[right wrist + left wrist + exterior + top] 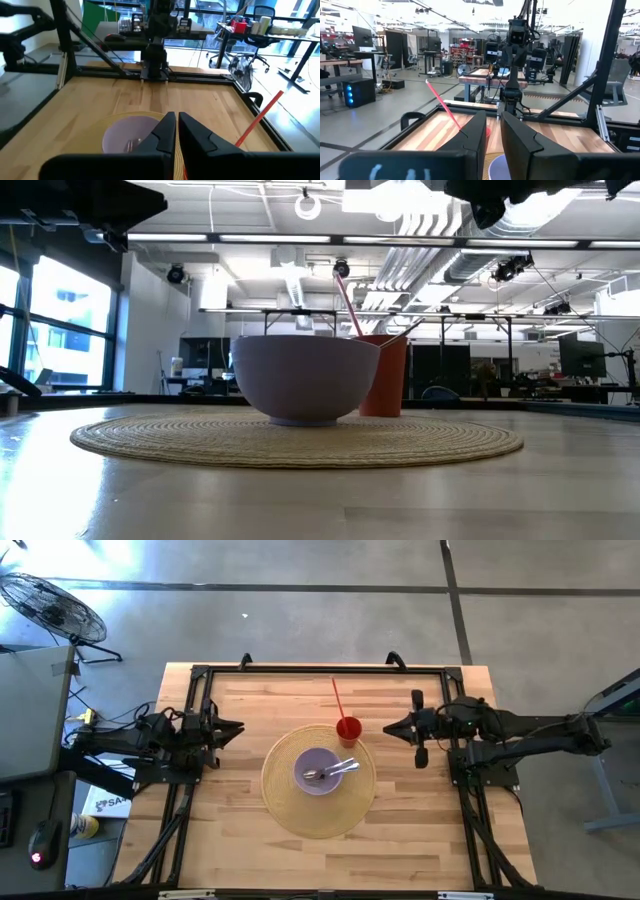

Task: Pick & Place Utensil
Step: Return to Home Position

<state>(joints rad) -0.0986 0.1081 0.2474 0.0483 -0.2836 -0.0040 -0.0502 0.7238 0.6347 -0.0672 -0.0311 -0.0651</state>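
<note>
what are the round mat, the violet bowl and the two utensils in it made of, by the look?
Round tan placemat: woven straw or similar fibre, matte; coiled concentric ridges show. Violet bowl: probably plastic, maybe glazed ceramic; smooth, opaque, soft sheen. Silver fork and silver spoon: look like metal, with bright highlights; metallised plastic not excluded.

Smooth matt violet plastic for the bowl [300, 375]. Inside it, bright polished metal in the fork [346, 765] and spoon [315, 775]. Under the bowl, coarse woven straw-like fibre in the round placemat [285, 792]. Just beside the bowl, smooth red plastic in the cup [395, 375] and straw [339, 698]. Beneath, pale planked wood with a satin sheen for the table [250, 695].
</note>
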